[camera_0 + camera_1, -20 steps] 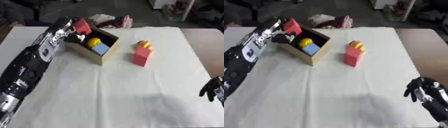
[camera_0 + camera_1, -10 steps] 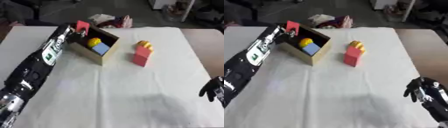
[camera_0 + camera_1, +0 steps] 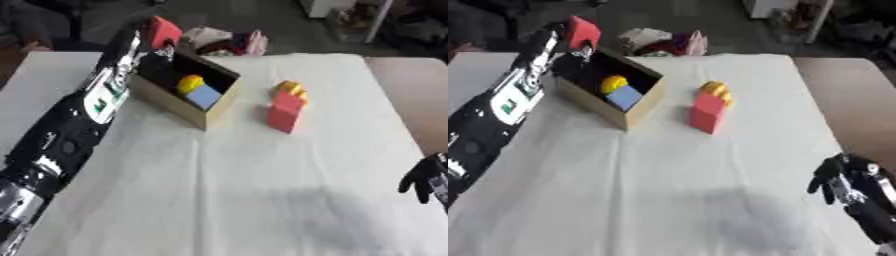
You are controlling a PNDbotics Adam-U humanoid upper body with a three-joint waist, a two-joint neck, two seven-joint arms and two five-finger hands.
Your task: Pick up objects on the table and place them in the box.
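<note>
My left hand (image 3: 140, 44) reaches in from the lower left and is shut on a red block (image 3: 163, 31), which hangs over the far left corner of the tan box (image 3: 175, 107). Inside the box lie a yellow piece (image 3: 189, 82) and a blue block (image 3: 204, 95). To the right of the box, a taller red block (image 3: 285, 111) stands on the white table, and a yellow piece (image 3: 290, 90) lies on the table behind it. My right hand (image 3: 843, 181) rests open at the lower right, holding nothing.
A white cloth (image 3: 245, 185) covers the table. Beyond the far edge lies a heap of pink and white things (image 3: 229, 42). A brown surface (image 3: 846, 95) adjoins the table on the right.
My left hand has lifted the small red block a little higher. The right hand has not moved.
</note>
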